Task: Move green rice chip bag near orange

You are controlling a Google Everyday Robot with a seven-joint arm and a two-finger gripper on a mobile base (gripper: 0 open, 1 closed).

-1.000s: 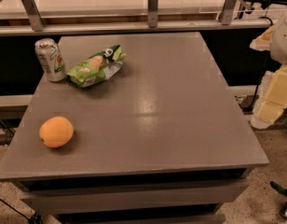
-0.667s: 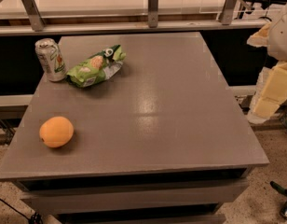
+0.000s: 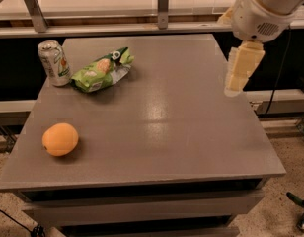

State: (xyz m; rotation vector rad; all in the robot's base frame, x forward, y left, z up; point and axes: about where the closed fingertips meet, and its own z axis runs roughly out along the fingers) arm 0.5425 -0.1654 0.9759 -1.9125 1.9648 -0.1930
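At the far left we see 2 things on the grey table (image 3: 191, 147). A soda can (image 3: 54, 63) stands upright in the back-left corner, and the orange (image 3: 60, 139) sits near the front-left edge, well apart from the can and with bare tabletop all around it.

Just right of the can lies the green rice chip bag (image 3: 101, 70), flat on the table and close beside the can. We cannot tell whether the 2 touch. The bag's long axis runs on a diagonal, its near end pointing toward the can and the front-left, its far end angled toward the back and the right. The orange lies toward the front from the bag, a little to the left, with open table between them.

Across the middle we see only bare tabletop, with a pale glare patch.

At the right, the gripper (image 3: 234, 87) hangs from the white arm (image 3: 260, 9) above the table's right edge, pointing down and holding nothing. It is released, fully open.

We judge that the coming move turns on 1 relation: the bag lies well to the left of the gripper, across most of the table's width and slightly farther back. With only 1 arm, the gripper has to cross leftward over the table, and gripping across the bag's short side would probably suit its diagonal lie.
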